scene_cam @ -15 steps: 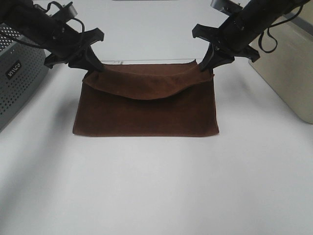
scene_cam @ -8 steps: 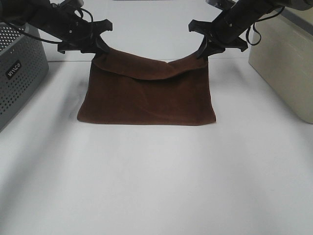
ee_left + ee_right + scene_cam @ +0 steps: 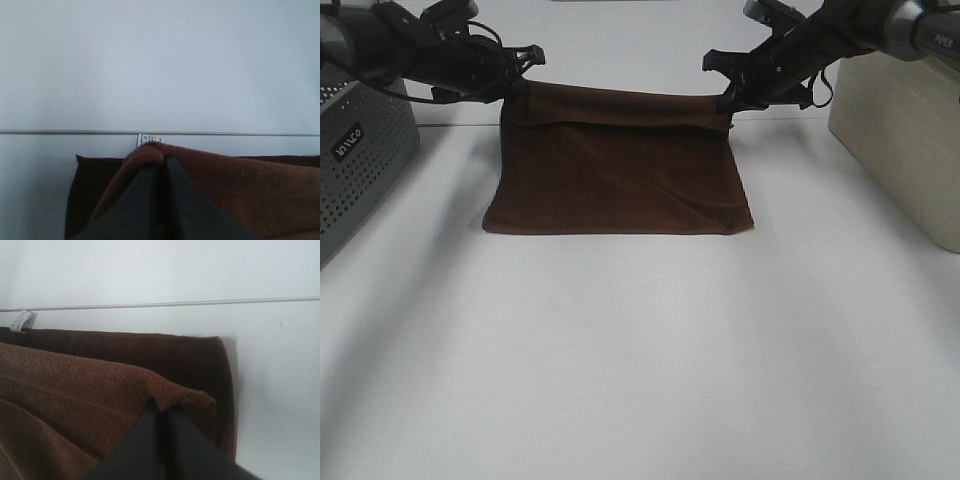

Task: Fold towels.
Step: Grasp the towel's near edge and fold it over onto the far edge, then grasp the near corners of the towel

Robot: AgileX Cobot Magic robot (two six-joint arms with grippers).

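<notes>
1. The left gripper (image 3: 516, 88) is pinched closed on the far left corner of the towel (image 3: 620, 185); in its wrist view the cloth wraps over the meeting fingertips, just beside the white tag (image 3: 148, 140); this grasp likely keeps the corner squared over the layer below.
2. The towel is held up by both grippers, with only its lower part on the worktop (image 3: 640, 360), towards the far side, between the arms; its top edge runs straight because both corners are held level.
3. The right gripper (image 3: 728, 98) is clamped on the far right corner; the held layer is lifted well above the worktop.
</notes>
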